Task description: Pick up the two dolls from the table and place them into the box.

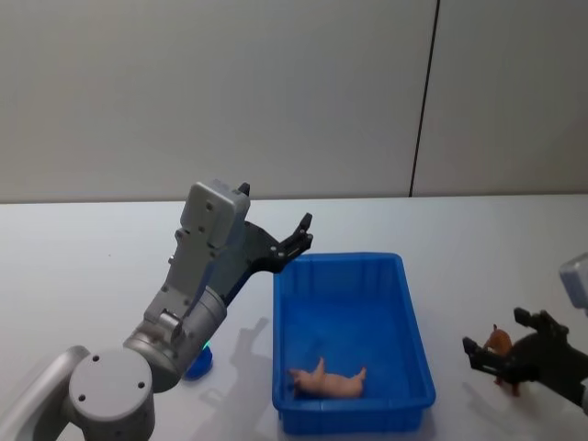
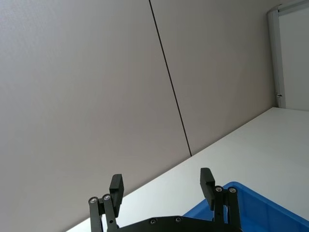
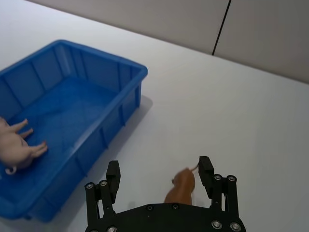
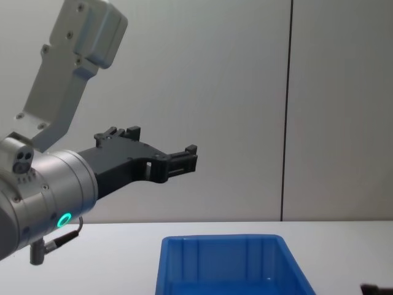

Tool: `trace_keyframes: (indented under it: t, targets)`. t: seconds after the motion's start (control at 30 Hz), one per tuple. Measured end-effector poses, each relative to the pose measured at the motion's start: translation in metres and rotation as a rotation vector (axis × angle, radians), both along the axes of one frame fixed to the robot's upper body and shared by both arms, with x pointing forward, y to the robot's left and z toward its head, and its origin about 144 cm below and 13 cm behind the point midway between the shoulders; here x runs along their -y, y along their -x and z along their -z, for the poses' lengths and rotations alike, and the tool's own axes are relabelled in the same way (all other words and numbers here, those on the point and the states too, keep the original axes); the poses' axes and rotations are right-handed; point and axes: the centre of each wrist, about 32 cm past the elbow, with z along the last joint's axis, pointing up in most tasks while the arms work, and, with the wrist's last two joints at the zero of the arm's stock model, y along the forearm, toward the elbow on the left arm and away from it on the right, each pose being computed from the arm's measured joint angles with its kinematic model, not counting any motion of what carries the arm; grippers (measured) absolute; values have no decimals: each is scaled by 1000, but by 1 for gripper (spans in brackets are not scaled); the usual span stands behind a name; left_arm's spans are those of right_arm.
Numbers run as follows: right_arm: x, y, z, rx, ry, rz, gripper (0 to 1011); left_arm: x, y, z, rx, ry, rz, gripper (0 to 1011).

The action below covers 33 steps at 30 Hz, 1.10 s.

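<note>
The blue box (image 1: 411,317) sits mid-table, and a pale pink doll (image 1: 329,380) lies in its near end, also visible in the right wrist view (image 3: 17,145). A brown doll (image 1: 499,343) stands on the white table (image 1: 92,248) to the right of the box. My right gripper (image 1: 501,356) is down around it, open; the brown doll (image 3: 182,186) stands between the fingers close to one pad (image 3: 206,170). A small blue object (image 1: 197,362) lies left of the box, partly hidden by my left arm. My left gripper (image 1: 299,237) is raised above the box's far left corner, open and empty.
A grey wall (image 1: 276,92) with a dark vertical seam stands behind the table. In the chest view my left gripper (image 4: 184,161) hangs well above the box (image 4: 227,264). The left wrist view catches a corner of the box (image 2: 251,208).
</note>
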Motion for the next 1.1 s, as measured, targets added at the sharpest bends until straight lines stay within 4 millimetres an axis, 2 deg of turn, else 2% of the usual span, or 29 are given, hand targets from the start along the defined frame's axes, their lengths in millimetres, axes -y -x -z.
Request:
trace_keyframes:
  t: [0.6, 0.83, 0.87, 1.03, 1.1]
  targets:
    - [19, 19, 11, -84, 28, 34, 994, 0, 0, 0, 0, 0, 0, 1004]
    - [22, 22, 15, -101, 38, 46, 856, 0, 0, 0, 0, 0, 0, 1004]
    - [22, 22, 15, -101, 39, 47, 797, 0, 0, 0, 0, 0, 0, 1004]
    - [22, 23, 16, -103, 43, 50, 676, 0, 0, 0, 0, 0, 0, 1004]
    - [22, 24, 16, -99, 46, 50, 589, 0, 0, 0, 0, 0, 0, 1004]
